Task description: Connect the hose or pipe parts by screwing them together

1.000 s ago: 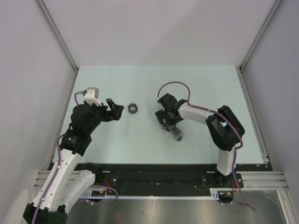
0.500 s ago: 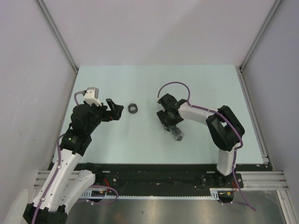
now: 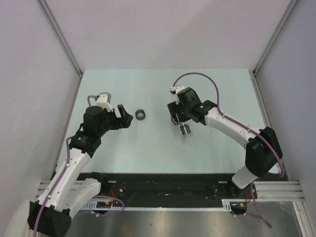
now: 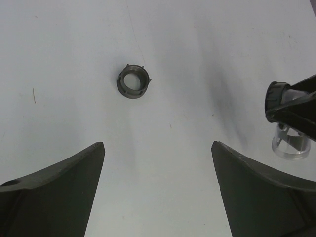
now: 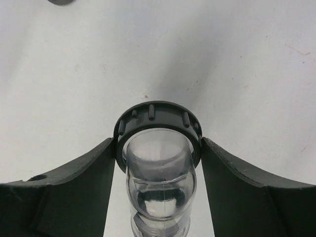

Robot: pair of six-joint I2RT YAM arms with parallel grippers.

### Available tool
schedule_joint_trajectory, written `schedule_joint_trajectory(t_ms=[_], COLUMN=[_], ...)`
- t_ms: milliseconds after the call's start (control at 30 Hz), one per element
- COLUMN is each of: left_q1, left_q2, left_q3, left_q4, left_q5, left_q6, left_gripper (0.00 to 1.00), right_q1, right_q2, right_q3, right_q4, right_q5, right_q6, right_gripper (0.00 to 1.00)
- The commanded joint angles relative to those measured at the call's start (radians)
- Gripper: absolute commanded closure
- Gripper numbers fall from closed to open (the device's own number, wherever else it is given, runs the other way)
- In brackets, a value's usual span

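— Where is the pipe piece [image 5: 159, 192]?
— Clear-bodied, it sits pinched at its dark ribbed collar by my right gripper [image 5: 158, 148], arm stretched forward over the middle of the table [image 3: 148, 89].
— And the ring nut [image 4: 133, 82]?
— Black, it lies flat, hole up, ahead of my left gripper [image 4: 157, 145], jaws wide, elbow bent, touching nothing, well apart from the pipe piece.
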Motion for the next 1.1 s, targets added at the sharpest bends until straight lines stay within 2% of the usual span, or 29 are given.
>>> schedule_joint_trajectory(t_ms=[0,133,167,200,333,400,467,533,700,733,767,867,1067], left_q1=[-0.005,-0.005,-0.005,-0.005,-0.005,-0.005,-0.006,-0.009,-0.061,-0.075,-0.107,-0.167,-0.21], left_q2=[0.024,0.064,0.071,0.086,0.102,0.105,0.113,0.123,0.157,0.165,0.177,0.189,0.192], left_q3=[0.038,0.073,0.081,0.09,0.159,0.172,0.175,0.151,0.11,0.113,0.115,0.117,-0.003], left_q4=[-0.005,0.006,0.02,0.044,0.066,0.092,0.115,0.171,0.294,0.302,0.322,0.355,0.561], left_q5=[0.038,0.196,0.306,0.343,0.438,0.487,0.523,0.576,0.615,0.617,0.612,0.568,0.499], left_q6=[-0.016,-0.088,-0.108,-0.146,-0.198,-0.227,-0.255,-0.309,-0.376,-0.378,-0.379,-0.39,-0.534], left_gripper=[0.05,0.09,0.11,0.12,0.21,0.24,0.34,0.42,0.44,0.44,0.44,0.45,0.46], right_q1=[-0.01,-0.042,-0.045,-0.046,-0.091,-0.121,-0.146,-0.145,-0.155,-0.158,-0.161,-0.158,-0.154], right_q2=[-0.103,-0.215,-0.235,-0.273,-0.324,-0.332,-0.338,-0.355,-0.369,-0.37,-0.372,-0.383,-0.404], right_q3=[0.021,0.003,-0.006,-0.015,-0.023,-0.032,-0.041,-0.048,-0.092,-0.11,-0.147,-0.182,-0.222], right_q4=[0.051,0.117,0.165,0.189,0.275,0.347,0.397,0.417,0.561,0.601,0.69,0.804,0.897], right_q5=[-0.071,-0.227,-0.305,-0.343,-0.549,-0.688,-0.77,-0.779,-0.853,-0.862,-0.87,-0.861,-0.835], right_q6=[0.0,0.048,0.061,0.064,0.109,0.196,0.23,0.244,0.32,0.386,0.418,0.497,0.551], right_gripper=[0.42,0.44,0.44,0.44,0.43,0.44,0.44,0.45,0.46,0.47,0.47,0.48,0.48])
